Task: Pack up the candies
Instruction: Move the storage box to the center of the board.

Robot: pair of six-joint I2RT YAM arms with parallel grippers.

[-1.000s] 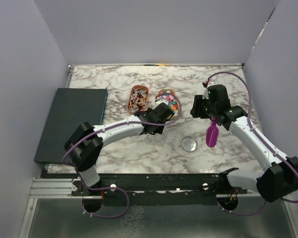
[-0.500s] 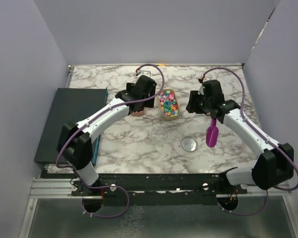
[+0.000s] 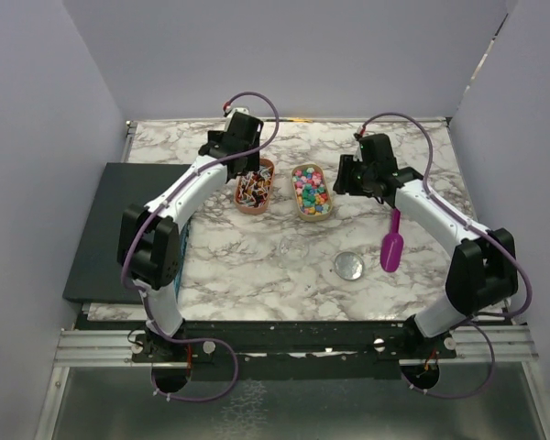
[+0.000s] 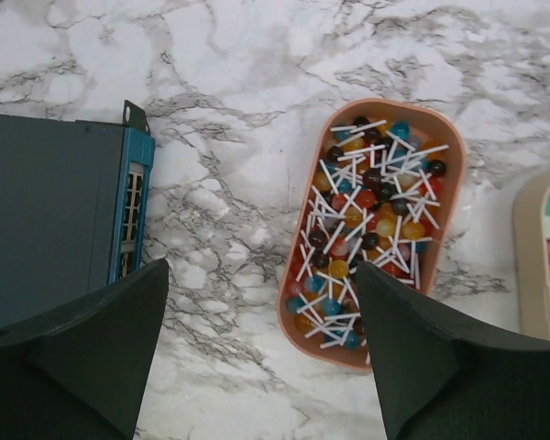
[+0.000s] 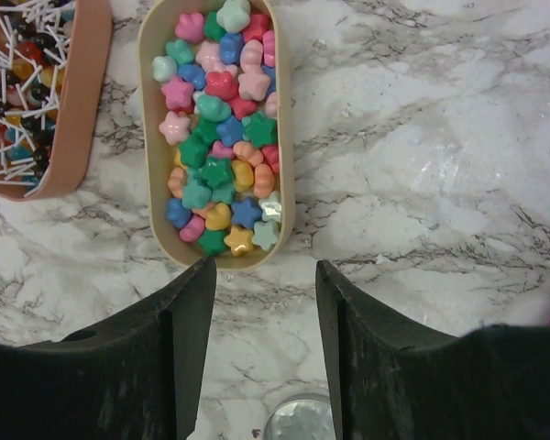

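The candies [image 3: 311,189] are small star and heart shapes in mixed bright colours, filling a beige oval tray [image 3: 300,207] at the table's middle back. They also show in the right wrist view [image 5: 222,128]. My right gripper [image 3: 342,180] is open and empty, just right of that tray; in its wrist view [image 5: 264,264] the fingertips stand just short of the tray's near end. My left gripper [image 3: 245,170] is open and empty above the back-left side of a pink tray of lollipops [image 4: 371,215]. The purple scoop [image 3: 391,247] lies on the table to the right.
The lollipop tray [image 3: 255,186] sits left of the candy tray. A small round clear container [image 3: 349,265] lies in front and shows in the right wrist view [image 5: 302,423]. Another clear piece [image 3: 293,246] lies left of it. A dark blue box [image 3: 128,225] fills the left side [image 4: 46,220].
My left arm has swung from the candy tray back and left to the lollipop tray, uncovering the candies. My right arm has moved back and left toward the candy tray.
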